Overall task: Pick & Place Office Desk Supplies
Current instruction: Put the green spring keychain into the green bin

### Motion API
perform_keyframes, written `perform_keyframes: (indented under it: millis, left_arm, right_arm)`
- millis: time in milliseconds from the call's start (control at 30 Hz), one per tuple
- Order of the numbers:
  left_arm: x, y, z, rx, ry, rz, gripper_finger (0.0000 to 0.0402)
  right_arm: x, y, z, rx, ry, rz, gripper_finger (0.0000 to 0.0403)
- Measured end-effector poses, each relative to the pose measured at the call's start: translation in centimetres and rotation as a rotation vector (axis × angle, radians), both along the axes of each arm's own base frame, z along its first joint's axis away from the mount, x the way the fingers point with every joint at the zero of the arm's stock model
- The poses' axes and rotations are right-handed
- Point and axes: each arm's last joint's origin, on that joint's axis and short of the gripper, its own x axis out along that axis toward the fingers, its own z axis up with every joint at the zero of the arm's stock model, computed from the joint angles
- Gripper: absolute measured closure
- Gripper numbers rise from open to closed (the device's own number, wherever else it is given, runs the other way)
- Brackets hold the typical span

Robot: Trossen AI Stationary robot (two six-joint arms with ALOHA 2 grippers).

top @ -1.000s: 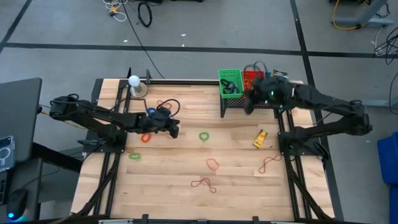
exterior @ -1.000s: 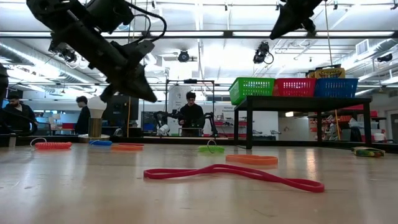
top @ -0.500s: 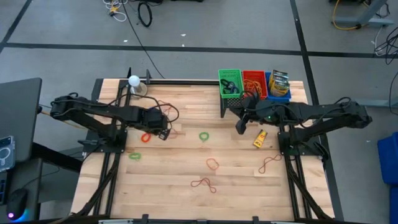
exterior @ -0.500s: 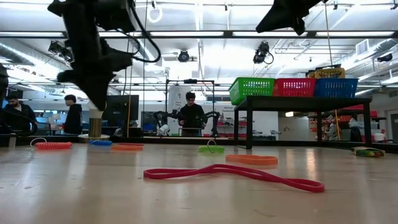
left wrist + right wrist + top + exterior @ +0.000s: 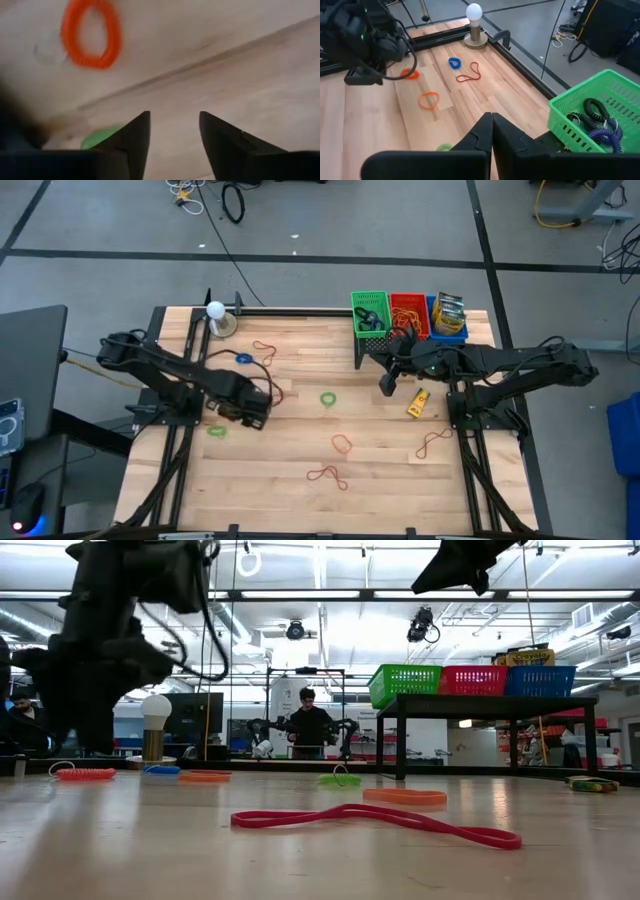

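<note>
The left fingers (image 5: 171, 131) stood spread over bare counter (image 5: 240, 75), empty; only the left wrist view showed this, with an orange ring (image 5: 91, 36) ahead of the tips and a green ring (image 5: 102, 137) just beside one finger. The high view placed that gripper (image 5: 250, 412) low between the same two rings, orange (image 5: 235, 401) and green (image 5: 216, 430).

The right fingers (image 5: 491, 131) were pressed together, holding nothing. From above they (image 5: 386, 384) hung just in front of three baskets: green (image 5: 369, 314), red (image 5: 407, 311) and blue (image 5: 449, 319). The right wrist view looked into the green basket (image 5: 600, 115), where dark coiled loops lay.

Counted from above, loose on the counter: a second green ring (image 5: 327, 398), a blue ring (image 5: 244, 359), five thin bands, and a yellow packet (image 5: 417, 402) near the right fingers. The low view showed a red band (image 5: 375, 819) closest to its camera.
</note>
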Motion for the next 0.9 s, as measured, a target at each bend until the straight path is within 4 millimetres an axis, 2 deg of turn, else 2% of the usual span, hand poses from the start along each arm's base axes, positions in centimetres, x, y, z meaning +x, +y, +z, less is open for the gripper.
perform_keyframes:
  millis: [133, 333, 467, 767, 900]
  left_arm:
    - [-0.2, -0.8, -0.9, -0.023, 0.091, 0.060, 0.0202]
    - [-1.6, -1.8, -1.1, 0.013, 0.246, 0.093, 0.0202]
    - [-1.8, -2.2, -1.2, 0.019, 0.249, 0.094, 0.0208]
    - [-3.1, -2.5, -3.3, -0.012, 0.263, 0.125, 0.0208]
    - [-3.3, -2.8, -4.1, -0.023, 0.222, 0.095, 0.0224]
  right_arm:
    - [0.0, 0.0, 0.0, -0.019, 0.010, 0.011, 0.0393]
    - [0.0, 0.0, 0.0, -0.026, 0.015, 0.020, 0.0393]
    - [0.0, 0.1, 0.0, -0.023, 0.018, 0.037, 0.0393]
    - [0.0, 0.1, 0.0, -0.025, 0.021, 0.045, 0.0394]
    - [0.0, 0.1, 0.0, -0.026, 0.021, 0.046, 0.0394]
